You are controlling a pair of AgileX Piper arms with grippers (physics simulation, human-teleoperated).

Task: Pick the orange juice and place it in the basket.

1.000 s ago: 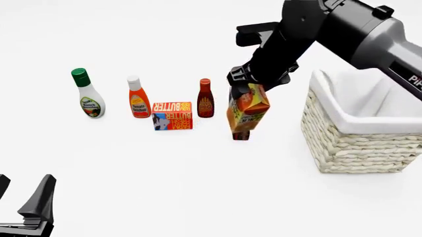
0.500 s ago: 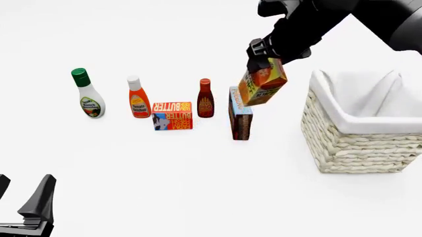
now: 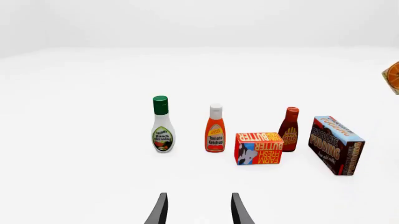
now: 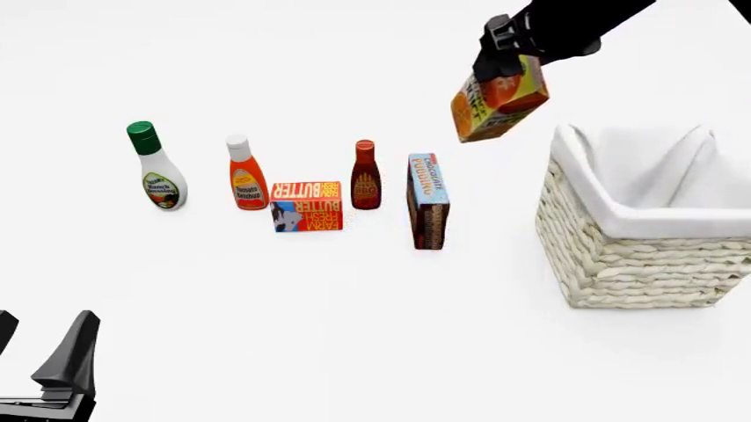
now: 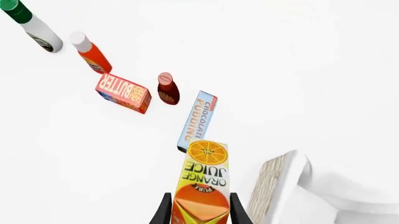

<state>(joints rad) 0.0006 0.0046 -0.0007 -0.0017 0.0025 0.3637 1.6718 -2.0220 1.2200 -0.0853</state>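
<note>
The orange juice carton (image 4: 499, 98) hangs tilted in the air, high above the table and just left of the basket (image 4: 639, 259). My right gripper (image 4: 507, 46) is shut on its gable top. In the right wrist view the carton (image 5: 203, 182) sits between the fingers, with the basket's rim (image 5: 283, 186) beside it. A corner of the carton shows in the left wrist view (image 3: 393, 76). My left gripper (image 4: 41, 374) is open and empty at the near left corner of the table; its fingertips (image 3: 163, 210) show in the left wrist view.
On the table stand a ranch dressing bottle (image 4: 155, 167), a ketchup bottle (image 4: 246, 174), a butter box (image 4: 306, 206), a BBQ sauce bottle (image 4: 365, 176) and an upright chocolate pudding box (image 4: 427, 201), in a row left of the basket.
My right gripper has lifted the orange juice carton up from beside the pudding box and carried it right, toward the basket. The left arm has not moved.
</note>
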